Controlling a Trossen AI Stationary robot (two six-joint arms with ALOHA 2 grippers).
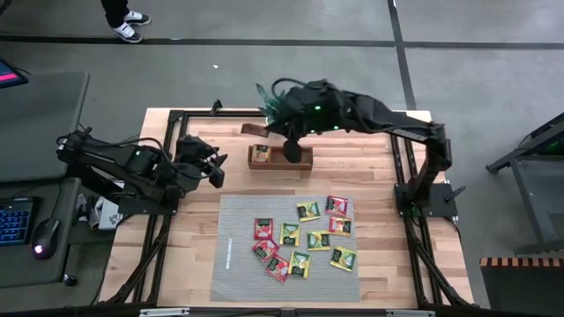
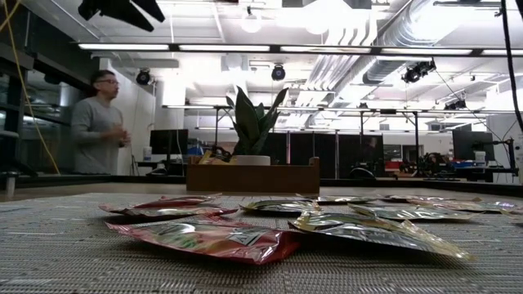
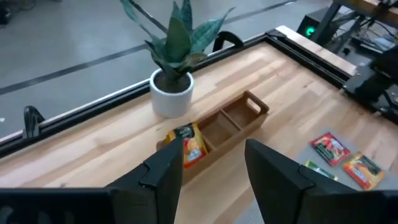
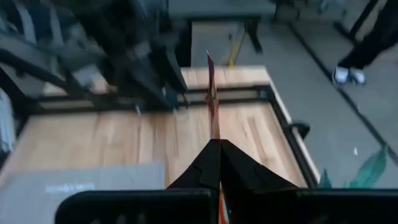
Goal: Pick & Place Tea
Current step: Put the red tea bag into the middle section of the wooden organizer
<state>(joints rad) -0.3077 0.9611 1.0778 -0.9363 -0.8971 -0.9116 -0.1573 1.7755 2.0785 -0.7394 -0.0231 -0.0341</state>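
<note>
The right gripper [image 4: 219, 163] is above the brown wooden tray with three compartments [image 1: 260, 164], which stands at the far side of the light wooden table [image 1: 181, 255]. Its two dark fingers are pressed together on a thin red tea-bag sachet [image 4: 211, 99], which stands up edge-on between the tips. In the high view the gripper itself [image 1: 292, 151] covers part of the tray. One yellow-orange sachet [image 3: 189, 143] already lies in the end compartment of the tray, near the small white pot with the green plant [image 3: 172, 93].

The other small flat sachets, red, yellow and green [image 1: 304, 236], lie scattered on the grey ribbed mat [image 1: 236, 264] at the near side of the table.

The left gripper [image 3: 211, 168] waits over the left part of the table, its fingers apart and holding nothing.

A person in a grey top [image 2: 94, 124] stands in the room behind the table.
</note>
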